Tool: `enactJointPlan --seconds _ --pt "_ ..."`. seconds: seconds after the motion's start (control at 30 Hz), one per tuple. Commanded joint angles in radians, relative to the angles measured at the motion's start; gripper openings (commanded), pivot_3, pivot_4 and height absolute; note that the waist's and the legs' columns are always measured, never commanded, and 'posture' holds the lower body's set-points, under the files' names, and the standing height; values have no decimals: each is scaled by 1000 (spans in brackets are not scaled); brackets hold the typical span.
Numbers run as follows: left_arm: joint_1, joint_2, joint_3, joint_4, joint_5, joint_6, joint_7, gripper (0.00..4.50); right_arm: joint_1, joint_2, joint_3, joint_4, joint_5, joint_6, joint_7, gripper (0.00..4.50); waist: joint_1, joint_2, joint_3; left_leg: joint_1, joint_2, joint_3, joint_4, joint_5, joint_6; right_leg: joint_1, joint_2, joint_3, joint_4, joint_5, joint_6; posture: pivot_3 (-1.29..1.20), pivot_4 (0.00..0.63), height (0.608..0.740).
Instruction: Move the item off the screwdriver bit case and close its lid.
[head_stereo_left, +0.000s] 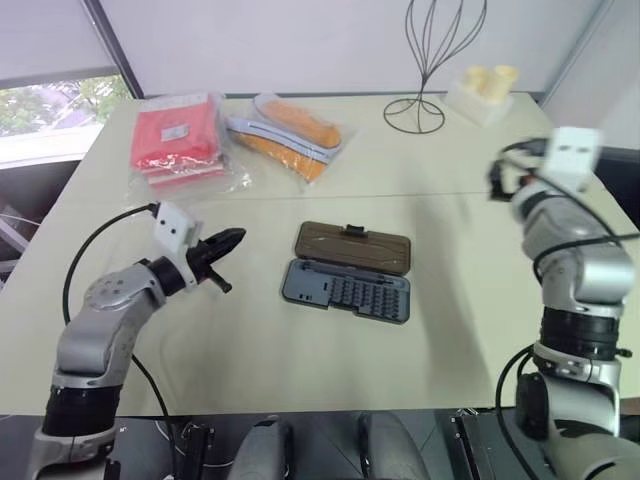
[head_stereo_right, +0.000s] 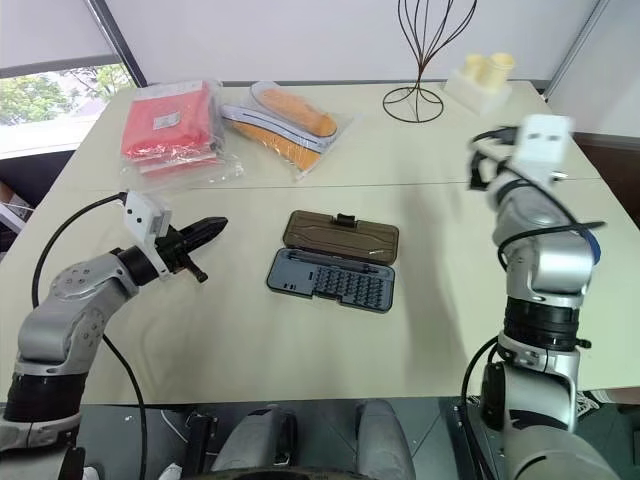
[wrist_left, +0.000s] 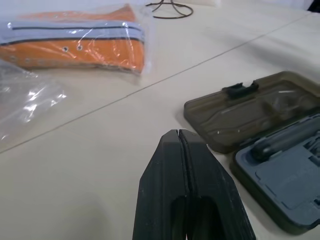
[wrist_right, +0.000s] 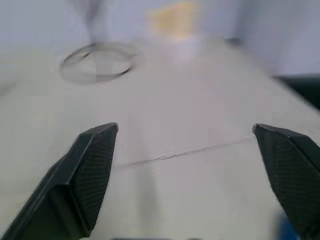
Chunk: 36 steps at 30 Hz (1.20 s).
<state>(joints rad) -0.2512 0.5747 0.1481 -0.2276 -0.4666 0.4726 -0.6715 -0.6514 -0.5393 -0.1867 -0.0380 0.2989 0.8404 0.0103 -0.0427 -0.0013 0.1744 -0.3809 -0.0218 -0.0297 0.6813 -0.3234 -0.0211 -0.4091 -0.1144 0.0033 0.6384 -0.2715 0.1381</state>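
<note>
The case (head_stereo_left: 347, 286) lay open at the middle of the table (head_stereo_left: 250, 350), its dark grey tray on the near side and its smoky-brown lid (head_stereo_left: 354, 246) folded flat on the far side, the latch tab at the lid's far edge. The tray held rows of small bits toward its right end, a dark handle-like tool along its far edge and a plain grey panel at its left end. Nothing rested on the case, and the lid's inside was bare apart from moulded ridges. A sliver of blue showed just past the right forearm in the right eye view; whether it was the tape could not be told. The left gripper (head_stereo_left: 228, 241) hovered left of the case, well apart from it, its fingers pressed together and holding nothing. The right gripper (wrist_right: 186, 150) was raised at the right side of the table, its fingers spread wide over bare tabletop, pinching nothing. At the far left lay a red packet (head_stereo_left: 176, 137) and, beside it, an orange packet (head_stereo_left: 290, 133), both in clear plastic. Farther right stood a wire stand (head_stereo_left: 424, 60) and a white block (head_stereo_left: 482, 92) carrying pale yellow cylinders.
</note>
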Motion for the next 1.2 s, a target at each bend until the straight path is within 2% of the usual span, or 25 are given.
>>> enactJointPlan --seconds 0.03,0.2,0.37,0.53,0.7,1.0,1.2 --pt "-22 -1 3 4 -2 -9 -8 0 -63 -91 129 47 -1 8 245 4476 1 0 0 0 0 0 0 0 0 0 0 0 0 0 0 0 150 740" --pt "-22 -1 1 7 0 -16 -9 0 -139 -203 314 108 -46 7 514 4476 4 0 0 -3 0 -1 0 0 0 0 0 -1 -5 0 0 0 150 740" --pt "12 -10 9 -21 -2 -18 5 0 -207 -206 364 78 -13 193 608 4476 5 -1 0 -5 0 -1 1 1 -3 -1 -1 -1 -6 0 0 0 150 740" --pt "31 -13 15 -34 0 -18 14 0 -179 -247 410 -43 -8 273 678 4476 9 -1 0 -9 0 -2 1 3 -5 -5 -1 -2 -6 0 0 0 150 740" --pt "35 -13 16 -40 -2 -16 23 0 -161 -234 400 -57 -9 349 661 4476 26 -1 0 -10 -1 -1 2 3 -5 -6 -2 -2 -6 0 0 0 150 740" --pt "44 -11 14 -53 -4 -9 32 0 -120 -161 381 -49 -47 446 533 4476 29 -1 0 -10 -1 -1 2 3 -5 -6 -2 -2 -6 0 0 0 150 740" --pt "44 -8 12 -55 -4 -6 33 0 -100 -97 305 10 -61 502 441 4476 28 -1 0 -10 -1 -1 2 3 -5 -6 -2 -2 -5 0 0 0 150 740"
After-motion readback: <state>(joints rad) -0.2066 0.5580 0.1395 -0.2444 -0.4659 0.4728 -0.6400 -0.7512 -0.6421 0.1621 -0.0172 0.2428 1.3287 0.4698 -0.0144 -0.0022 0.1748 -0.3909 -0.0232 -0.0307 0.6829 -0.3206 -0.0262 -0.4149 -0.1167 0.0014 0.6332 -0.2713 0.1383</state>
